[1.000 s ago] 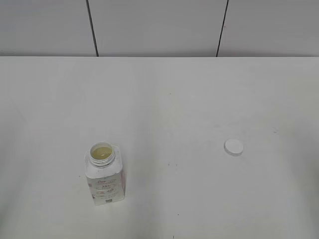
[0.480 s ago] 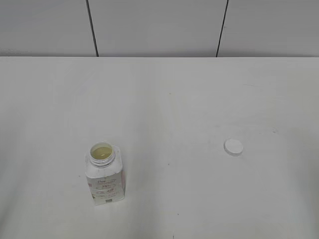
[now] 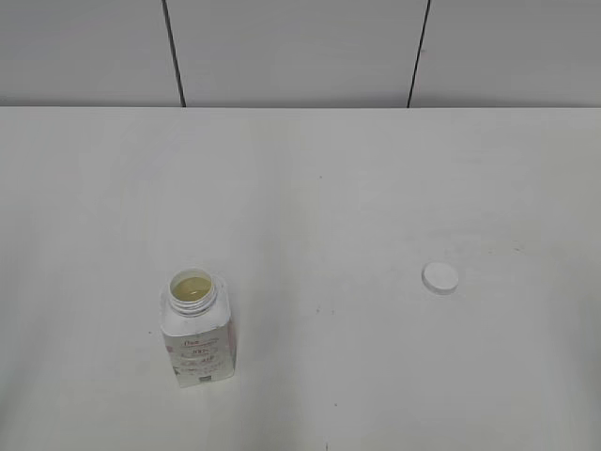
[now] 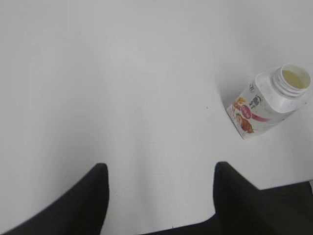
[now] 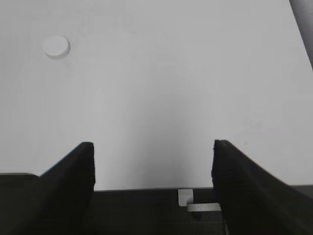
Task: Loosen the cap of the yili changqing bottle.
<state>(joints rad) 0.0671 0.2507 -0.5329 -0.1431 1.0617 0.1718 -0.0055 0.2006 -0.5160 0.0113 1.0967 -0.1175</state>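
Note:
The yili changqing bottle (image 3: pixel 196 338) stands upright on the white table at the lower left of the exterior view, its neck open with yellowish drink showing. It also shows in the left wrist view (image 4: pixel 266 103) at the right. The cap (image 3: pixel 440 277) lies flat on the table to the right, apart from the bottle, and shows in the right wrist view (image 5: pixel 56 46) at the upper left. My left gripper (image 4: pixel 160 169) is open and empty, well left of the bottle. My right gripper (image 5: pixel 152 147) is open and empty, well short of the cap. Neither gripper shows in the exterior view.
The white table (image 3: pixel 319 207) ends at a grey panelled wall (image 3: pixel 300 52) at the back. The table's right edge shows in the right wrist view (image 5: pixel 301 29).

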